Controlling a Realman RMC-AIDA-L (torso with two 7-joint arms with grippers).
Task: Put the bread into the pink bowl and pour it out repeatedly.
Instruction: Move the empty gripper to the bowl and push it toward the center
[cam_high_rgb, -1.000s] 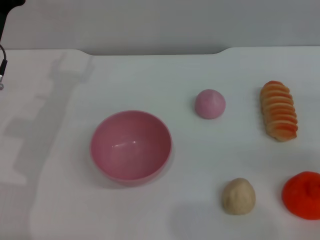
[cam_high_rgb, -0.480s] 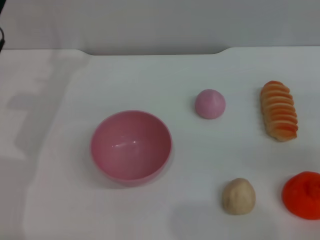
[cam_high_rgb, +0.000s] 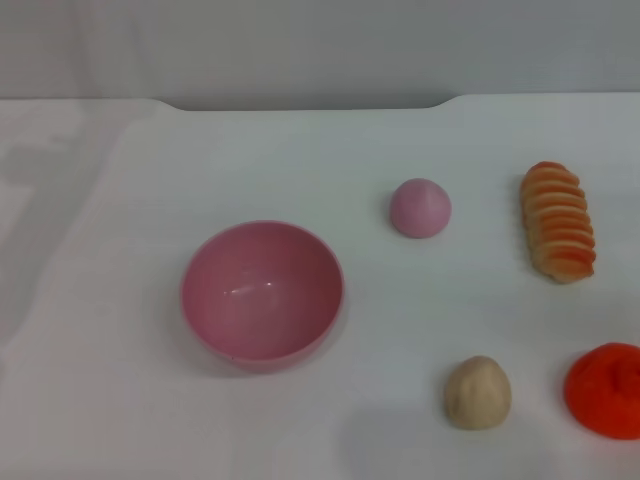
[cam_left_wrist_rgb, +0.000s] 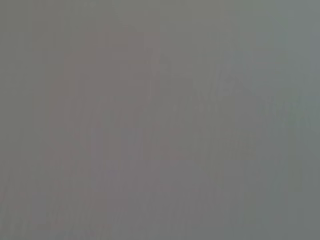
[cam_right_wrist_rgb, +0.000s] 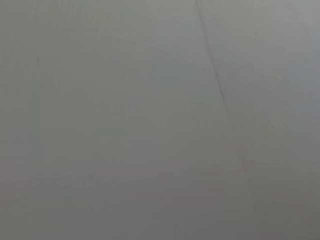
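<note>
The pink bowl (cam_high_rgb: 262, 294) stands upright and empty on the white table, left of centre in the head view. The bread (cam_high_rgb: 557, 221), a ridged loaf with an orange-and-cream striped top, lies on the table at the right, well apart from the bowl. Neither gripper shows in any view. Both wrist views show only a plain grey surface.
A small solid pink dome (cam_high_rgb: 420, 208) sits between the bowl and the bread. A round beige lump (cam_high_rgb: 477, 392) lies at the front right, and a red-orange blob (cam_high_rgb: 606, 389) lies at the right edge. The table's far edge (cam_high_rgb: 300, 103) meets a grey wall.
The dark part of the left arm at the top left corner has moved out of view. Its shadow on the left of the table has shrunk away. The objects have not moved.
</note>
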